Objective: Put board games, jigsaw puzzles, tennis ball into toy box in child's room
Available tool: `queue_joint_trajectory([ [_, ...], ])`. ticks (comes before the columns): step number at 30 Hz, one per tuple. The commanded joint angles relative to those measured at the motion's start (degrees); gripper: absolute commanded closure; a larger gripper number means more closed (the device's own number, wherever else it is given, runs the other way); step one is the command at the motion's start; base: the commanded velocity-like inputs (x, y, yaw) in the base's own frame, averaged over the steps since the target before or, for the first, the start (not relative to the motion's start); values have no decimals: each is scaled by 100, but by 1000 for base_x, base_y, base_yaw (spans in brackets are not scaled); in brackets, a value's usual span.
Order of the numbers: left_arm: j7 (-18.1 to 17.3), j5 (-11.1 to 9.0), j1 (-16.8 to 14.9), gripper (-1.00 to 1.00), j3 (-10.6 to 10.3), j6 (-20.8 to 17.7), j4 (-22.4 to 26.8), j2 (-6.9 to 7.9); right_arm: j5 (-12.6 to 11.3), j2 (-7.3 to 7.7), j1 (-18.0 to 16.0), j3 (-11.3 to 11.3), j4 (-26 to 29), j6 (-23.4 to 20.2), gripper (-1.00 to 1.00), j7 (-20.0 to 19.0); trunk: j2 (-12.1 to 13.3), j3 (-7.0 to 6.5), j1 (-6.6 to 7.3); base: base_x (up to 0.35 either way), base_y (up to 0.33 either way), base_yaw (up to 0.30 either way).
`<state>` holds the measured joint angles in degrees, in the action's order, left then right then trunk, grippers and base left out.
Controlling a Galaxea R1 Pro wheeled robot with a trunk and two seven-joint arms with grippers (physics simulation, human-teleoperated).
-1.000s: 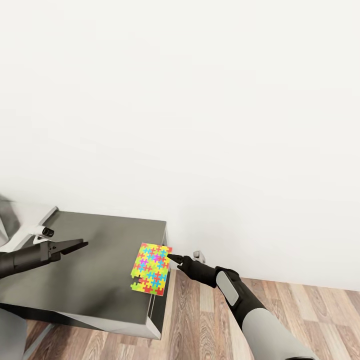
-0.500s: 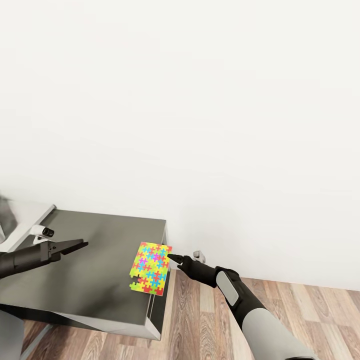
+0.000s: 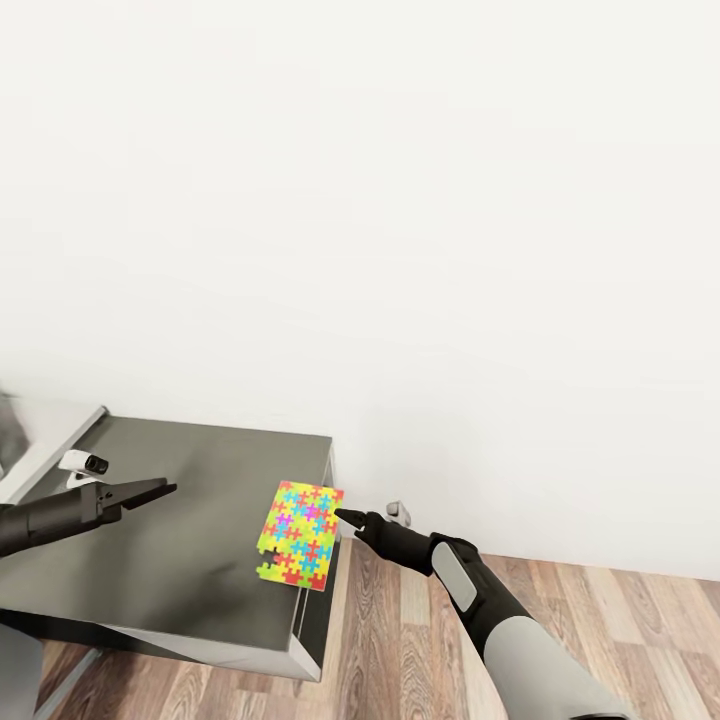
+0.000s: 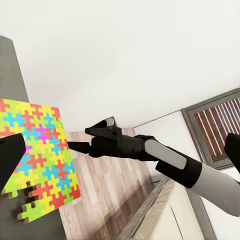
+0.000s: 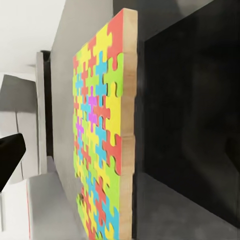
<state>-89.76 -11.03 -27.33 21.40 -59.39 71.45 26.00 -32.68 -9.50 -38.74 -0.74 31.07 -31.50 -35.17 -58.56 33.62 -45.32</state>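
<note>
One jigsaw puzzle (image 3: 299,536), a thin square of yellow, green, pink and blue pieces on a wooden backing, lying flat on the right end of the dark grey cabinet top (image 3: 180,540), slightly over its edge toward the wood-plank floor (image 3: 420,640). Right claw open near its right edge, not gripping it; wooden edge and coloured face seen close in the right wrist view (image 5: 102,135). Left claw (image 3: 160,489) hovering well apart over the cabinet top, fingers wide open and carrying nothing; the puzzle (image 4: 37,160) and the right arm (image 4: 150,155) seen beyond it in the left wrist view. Pale bench surface (image 3: 45,440) just at the far left. No toy box in sight, so its contents unknown. Judged from this: one puzzle still on the cabinet top, not yet in hand; grasping it, carrying it to the toy box and releasing it left to do, the rest of the toys uncertain.
</note>
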Motion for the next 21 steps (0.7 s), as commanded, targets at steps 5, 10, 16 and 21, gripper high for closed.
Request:
queue_joint_trajectory([
  [5, -25, 4, -5, -100, -1, -61, 1, 2, -47, 1, -2, -12, 4, -38, -100, 20, -206, 95, -111, 0, 0, 0],
  [10, -25, 3, -4, -100, 1, -61, 1, 2, -46, 2, -2, -13, 4, -37, -100, 22, -206, 95, -111, 0, 0, 0],
  [16, -25, -9, -1, -100, 4, -61, 1, 2, -51, 8, -2, -7, 4, -41, -100, 26, -206, 95, -111, 0, 0, 0],
  [21, -25, -12, 0, -100, 4, -61, 1, 2, -59, 9, -2, 0, 4, -49, -100, 27, -206, 95, -111, 0, 0, 0],
])
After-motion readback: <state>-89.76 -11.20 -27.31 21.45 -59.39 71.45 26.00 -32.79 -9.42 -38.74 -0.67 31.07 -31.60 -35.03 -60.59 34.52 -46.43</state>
